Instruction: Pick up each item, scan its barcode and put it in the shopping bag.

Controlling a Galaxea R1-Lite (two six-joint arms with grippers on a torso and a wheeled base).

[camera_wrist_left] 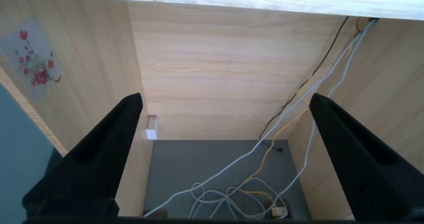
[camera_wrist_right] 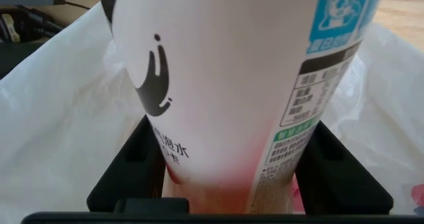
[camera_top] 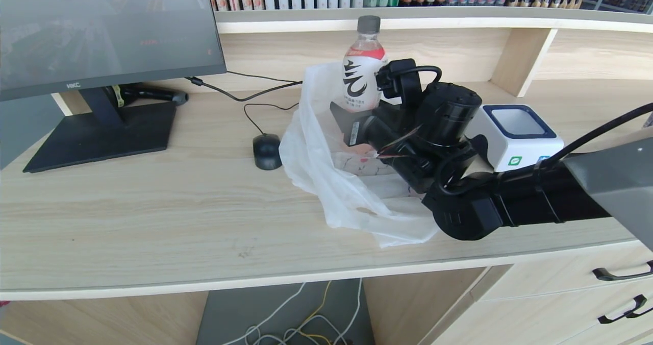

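A clear bottle point(camera_top: 363, 69) with a white, red and black label and a grey cap stands upright over the open white plastic shopping bag point(camera_top: 326, 166). My right gripper point(camera_top: 357, 123) is opening around the bottle's lower part, inside the mouth of the bag. In the right wrist view the bottle point(camera_wrist_right: 232, 85) sits between the two black fingers point(camera_wrist_right: 136, 164), with the bag point(camera_wrist_right: 59, 111) around it. My left gripper point(camera_wrist_left: 225, 158) hangs open under the counter with nothing between its fingers. The white scanner point(camera_top: 515, 136) with a blue-rimmed window stands on the counter to the right of the bag.
A monitor point(camera_top: 102, 28) on a black stand sits at the counter's left, a black mouse point(camera_top: 267, 151) beside the bag. A handheld scanner point(camera_top: 153, 95) lies behind the stand. Loose cables point(camera_wrist_left: 245, 184) lie on the floor under the counter. Drawers point(camera_top: 586, 294) are at lower right.
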